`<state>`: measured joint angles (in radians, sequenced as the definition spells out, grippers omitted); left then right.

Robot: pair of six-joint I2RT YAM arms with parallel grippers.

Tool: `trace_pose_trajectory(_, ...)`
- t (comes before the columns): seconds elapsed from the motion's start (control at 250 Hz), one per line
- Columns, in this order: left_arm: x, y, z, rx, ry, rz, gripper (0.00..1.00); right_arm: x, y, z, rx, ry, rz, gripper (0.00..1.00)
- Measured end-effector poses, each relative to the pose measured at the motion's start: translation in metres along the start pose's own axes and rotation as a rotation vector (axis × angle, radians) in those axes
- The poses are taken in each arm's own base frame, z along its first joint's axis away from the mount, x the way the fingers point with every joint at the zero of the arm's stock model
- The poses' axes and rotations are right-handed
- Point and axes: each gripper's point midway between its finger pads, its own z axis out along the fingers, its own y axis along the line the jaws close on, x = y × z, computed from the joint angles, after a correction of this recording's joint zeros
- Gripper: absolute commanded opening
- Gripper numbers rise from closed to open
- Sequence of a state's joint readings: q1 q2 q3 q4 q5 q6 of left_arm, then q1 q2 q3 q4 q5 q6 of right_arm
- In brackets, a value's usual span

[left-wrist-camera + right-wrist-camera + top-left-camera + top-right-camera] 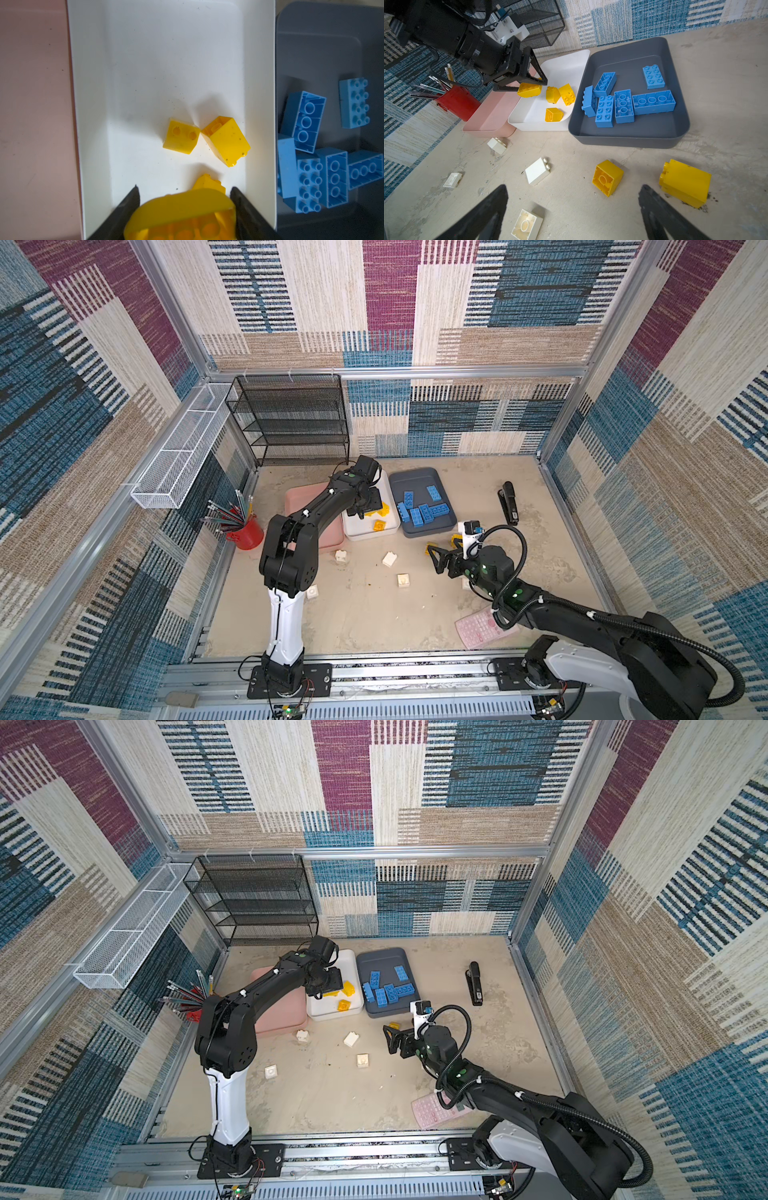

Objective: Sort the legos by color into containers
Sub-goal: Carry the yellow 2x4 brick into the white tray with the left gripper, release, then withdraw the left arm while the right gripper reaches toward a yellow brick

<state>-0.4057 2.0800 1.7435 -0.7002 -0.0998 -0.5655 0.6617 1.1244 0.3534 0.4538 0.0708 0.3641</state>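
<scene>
The chunky yellow plastic lego brick (180, 207), clamped by the left pincer (185, 188), may be bounced from the shallow white tray (145, 62) if dropped.

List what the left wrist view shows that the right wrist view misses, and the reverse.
Left wrist only: the hollow underside of the held yellow brick between the left fingers. Right wrist only: loose white bricks, two stray yellow bricks, the red pencil cup, the open right fingers. Both: white tray with sorted yellow bricks, grey tray with blue bricks.
</scene>
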Motion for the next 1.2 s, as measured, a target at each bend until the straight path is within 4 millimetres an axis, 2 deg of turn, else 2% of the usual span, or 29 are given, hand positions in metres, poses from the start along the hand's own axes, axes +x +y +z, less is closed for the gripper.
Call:
trace_pose_trajectory(0.14,0.0,0.002,0.0,-0.007,0.008,-0.001,0.81,-0.001,0.0,0.0,0.0,-0.001,-0.003,0.99)
trace_pose_trajectory(0.272,-0.001,0.003,-0.003,-0.009,0.007,-0.001,0.83,-0.002,0.001,0.0,-0.001,-0.002,-0.003,0.99)
trace_pose_trajectory(0.408,-0.005,0.002,-0.021,0.003,-0.013,-0.001,0.83,-0.004,0.002,0.001,-0.001,-0.002,-0.003,0.99)
trace_pose_trajectory(0.588,-0.005,0.007,-0.06,0.031,-0.058,0.004,0.83,-0.003,0.001,0.003,0.007,0.014,0.009,0.99)
trace_pose_trajectory(0.748,0.003,0.017,-0.105,0.066,-0.116,0.005,0.83,-0.002,-0.008,0.017,0.088,0.062,0.051,0.99)
trace_pose_trajectory(0.976,0.025,0.039,-0.175,0.138,-0.237,0.004,0.82,0.018,-0.017,0.027,0.208,0.143,0.094,0.99)
trace_pose_trajectory(1.2,0.055,0.07,-0.231,0.186,-0.375,0.013,0.82,0.024,-0.025,0.037,0.347,0.152,0.157,1.0)
